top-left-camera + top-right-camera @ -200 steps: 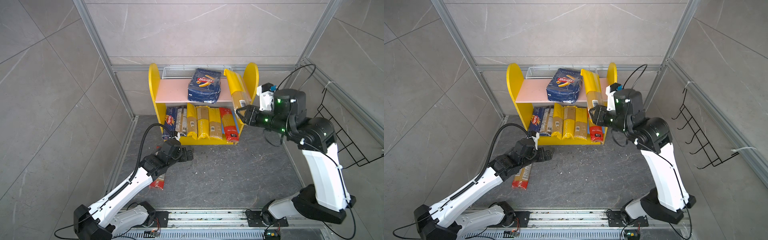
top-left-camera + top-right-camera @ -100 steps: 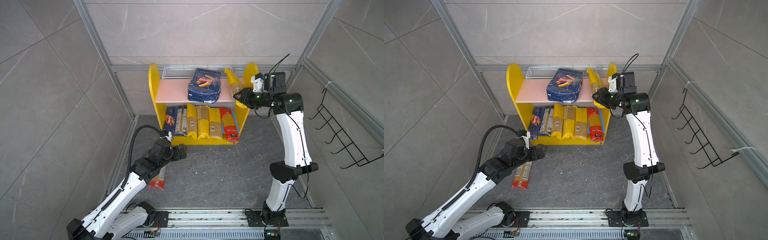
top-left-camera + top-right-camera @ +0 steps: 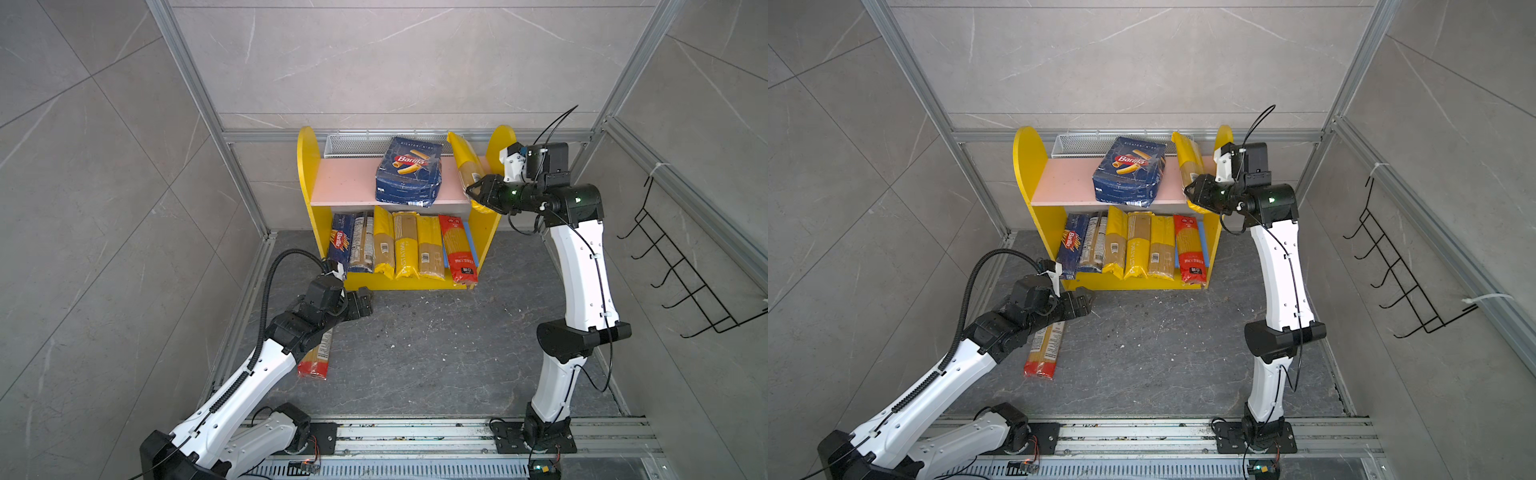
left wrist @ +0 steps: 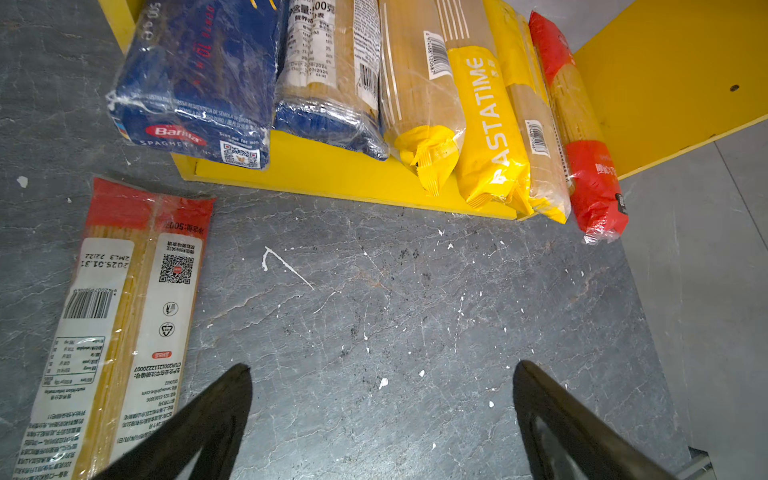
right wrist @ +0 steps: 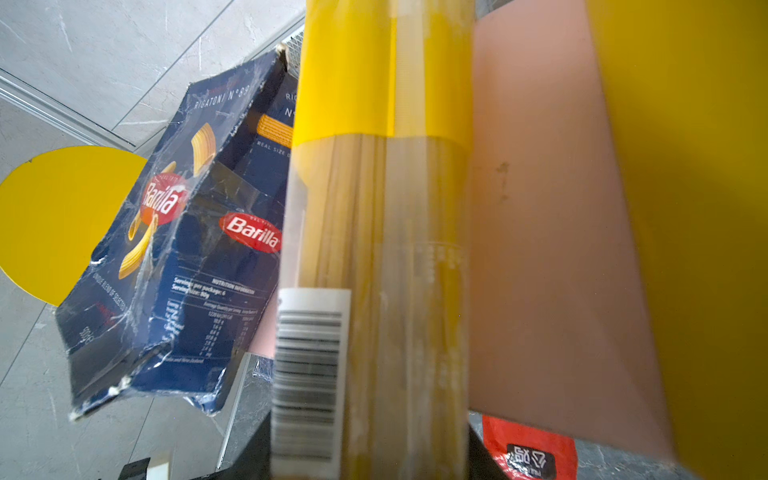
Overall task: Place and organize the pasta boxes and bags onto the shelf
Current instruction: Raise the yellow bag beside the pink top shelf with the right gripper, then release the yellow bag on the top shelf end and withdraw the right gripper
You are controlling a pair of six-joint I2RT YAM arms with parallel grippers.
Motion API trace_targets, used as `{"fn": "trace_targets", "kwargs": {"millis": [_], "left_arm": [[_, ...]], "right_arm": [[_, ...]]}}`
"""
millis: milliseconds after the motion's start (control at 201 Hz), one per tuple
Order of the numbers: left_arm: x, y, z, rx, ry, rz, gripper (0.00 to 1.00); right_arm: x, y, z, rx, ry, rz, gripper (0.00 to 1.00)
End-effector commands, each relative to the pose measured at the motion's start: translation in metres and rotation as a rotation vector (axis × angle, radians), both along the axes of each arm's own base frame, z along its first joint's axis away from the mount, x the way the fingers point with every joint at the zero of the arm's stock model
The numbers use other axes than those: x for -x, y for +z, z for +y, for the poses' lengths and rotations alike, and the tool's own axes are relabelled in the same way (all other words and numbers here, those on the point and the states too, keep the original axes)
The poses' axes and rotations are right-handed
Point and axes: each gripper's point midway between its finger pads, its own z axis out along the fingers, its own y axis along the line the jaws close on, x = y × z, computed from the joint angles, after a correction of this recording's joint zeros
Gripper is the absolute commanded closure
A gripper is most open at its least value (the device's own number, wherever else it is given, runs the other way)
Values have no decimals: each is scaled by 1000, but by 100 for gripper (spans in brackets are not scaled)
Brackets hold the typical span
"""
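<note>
Above the grey desk [image 3: 436,353] the right tool [image 3: 478,195] grips a yellow-ended bag [image 3: 467,164], next to be laid on the shelf [image 3: 307,166] ahead; left tool [image 3: 363,301] open.

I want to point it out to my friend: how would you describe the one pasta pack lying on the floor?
Find the yellow shelf at the back, then look down at the grey floor before its left corner. A long spaghetti bag lies flat there, partly under the left arm. Unlike the shelved packs, it lies alone, with red ends.
</note>
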Motion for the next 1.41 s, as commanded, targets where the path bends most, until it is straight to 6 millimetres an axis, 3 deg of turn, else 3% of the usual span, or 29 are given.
{"fn": "trace_targets", "kwargs": {"millis": [0, 179, 284, 329, 388, 393, 408, 692, 926, 1046, 1071, 1086, 1270, 1404], "left_arm": [[-3, 11, -1, 1, -21, -35, 0], [-2, 11, 1, 3, -17, -35, 0], [-1, 10, 0, 6, -18, -31, 0], [-1, 11, 0, 8, -18, -33, 0], [1, 10, 1, 9, -19, -31, 0], [1, 10, 1, 10, -19, -31, 0], [1, 10, 1, 10, -18, -30, 0], [13, 12, 13, 5, 0, -45, 0], [24, 7, 33, -25, 45, -34, 0], [29, -6, 42, -37, 68, 4, 0], [30, -9, 43, -38, 72, 12, 0], [31, -11, 45, -40, 77, 17, 0], [41, -45, 71, -76, 198, 85, 0], [54, -73, 89, -76, 292, 125, 0]], "right_arm": [[-18, 34, -3, 16, -14, -179, 71], [-9, 40, -9, 40, -33, -195, 62], [-3, 45, -12, 52, -44, -211, 51], [-5, 36, -13, 60, -47, -189, 51], [-3, 36, -12, 59, -45, -185, 30], [-3, 35, -12, 59, -45, -184, 23], [-2, 36, -12, 58, -46, -186, 21], [3, 39, -12, 53, -48, -185, 19], [34, 53, -6, 98, -34, -233, 19], [59, 63, -10, 141, -34, -267, 17], [64, 64, -12, 145, -33, -272, 3], [67, 65, -13, 148, -34, -274, 1], [102, 64, -26, 154, -42, -287, 0], [129, 51, -32, 148, -33, -273, 0]]}}
